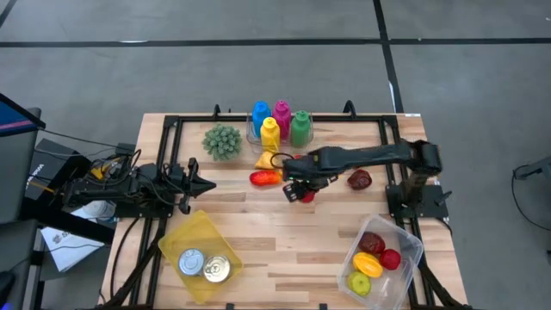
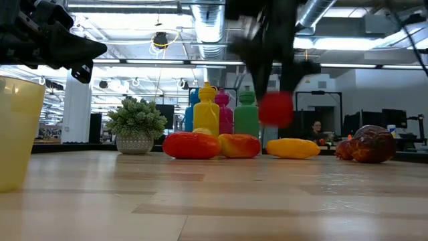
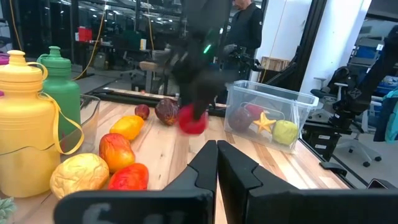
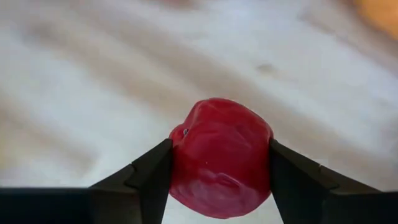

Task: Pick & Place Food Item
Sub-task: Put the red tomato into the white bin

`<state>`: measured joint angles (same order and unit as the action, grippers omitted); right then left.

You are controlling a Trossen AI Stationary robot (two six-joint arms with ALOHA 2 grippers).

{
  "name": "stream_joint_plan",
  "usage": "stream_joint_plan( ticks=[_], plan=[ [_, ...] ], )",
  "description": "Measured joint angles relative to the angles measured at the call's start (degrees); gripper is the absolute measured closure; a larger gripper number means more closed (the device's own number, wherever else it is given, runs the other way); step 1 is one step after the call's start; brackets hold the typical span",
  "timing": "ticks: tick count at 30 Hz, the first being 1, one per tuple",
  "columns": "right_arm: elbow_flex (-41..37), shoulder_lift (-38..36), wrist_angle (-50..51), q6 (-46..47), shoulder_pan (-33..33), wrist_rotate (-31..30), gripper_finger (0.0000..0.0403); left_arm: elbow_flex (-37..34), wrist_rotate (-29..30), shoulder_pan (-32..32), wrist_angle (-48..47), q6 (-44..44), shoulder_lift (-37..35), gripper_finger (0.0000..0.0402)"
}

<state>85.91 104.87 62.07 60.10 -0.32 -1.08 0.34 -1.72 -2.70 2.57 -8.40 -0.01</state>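
Observation:
A small round red fruit (image 4: 221, 158) sits between the fingers of my right gripper (image 4: 221, 146), which is shut on it. In the high view the right gripper (image 1: 301, 193) is over the table's middle, just near-side of a row of loose fruit. In the low view the red fruit (image 2: 275, 109) hangs above the tabletop. My left gripper (image 1: 207, 183) waits at the table's left side, fingers shut (image 3: 217, 154) and holding nothing. My right gripper pinches the red fruit across its widest part (image 4: 180, 146), one finger (image 4: 149, 171) on each side. The fingers come from above, pointing down. The fruit is lifted clear of the table, with open air under it in the low view.
Loose fruit lies on the wood: a red-orange piece (image 1: 265, 178), a yellow one (image 1: 264, 160), a dark red one (image 1: 359, 179). Coloured bottles (image 1: 280, 122) and a small plant (image 1: 222, 140) stand at the far edge. A clear bin (image 1: 411, 244) holds fruit; a yellow tub (image 1: 203, 226) holds cans.

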Motion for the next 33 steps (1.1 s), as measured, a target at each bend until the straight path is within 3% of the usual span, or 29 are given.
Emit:
stream_joint_plan(
  ticks=[8, 16, 25, 33],
  plan=[
    [0.04, -16.98, -7.58, 0.09, 13.08, 5.19, 0.0172, 0.00, 0.00, 0.00, -0.06, 0.02, 0.00, 0.0401],
    [0.07, -27.29, -4.47, 15.57, 28.71, 4.03, 0.0172, 0.00, 0.00, 0.00, -0.02, 0.00, 0.00, 0.0401],
    [0.07, -26.11, 17.53, 40.83, 41.29, 4.82, 0.0172, 0.00, 0.00, 0.00, -0.01, 0.00, 0.00, 0.0401],
    [0.07, -18.21, 22.15, 48.86, 44.59, 10.43, 0.0172, 0.00, 0.00, -0.01, 0.00, 0.01, 0.00, 0.0401]
  ],
)
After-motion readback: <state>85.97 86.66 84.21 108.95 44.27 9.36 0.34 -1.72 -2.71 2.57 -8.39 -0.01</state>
